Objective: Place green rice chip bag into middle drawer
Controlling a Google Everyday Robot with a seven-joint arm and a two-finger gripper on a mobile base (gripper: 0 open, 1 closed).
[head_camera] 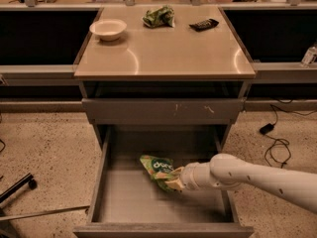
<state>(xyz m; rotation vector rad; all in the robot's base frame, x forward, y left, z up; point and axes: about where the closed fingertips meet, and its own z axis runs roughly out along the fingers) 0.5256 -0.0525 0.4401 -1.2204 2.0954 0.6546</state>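
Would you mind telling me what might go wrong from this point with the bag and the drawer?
The gripper holds the green rice chip bag by one crumpled end, low inside the middle drawer; on release it might cling and get dragged out. The arm enters over the drawer's side wall, beneath the closed drawer front, so a careless lift could strike either.

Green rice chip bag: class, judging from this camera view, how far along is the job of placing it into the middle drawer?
Done: the middle drawer is pulled open, and the green rice chip bag is inside its walls, over the floor. In hand: the tool, reaching in from the right, grips the bag's right end. Left: release the bag onto the drawer floor and withdraw the tool.
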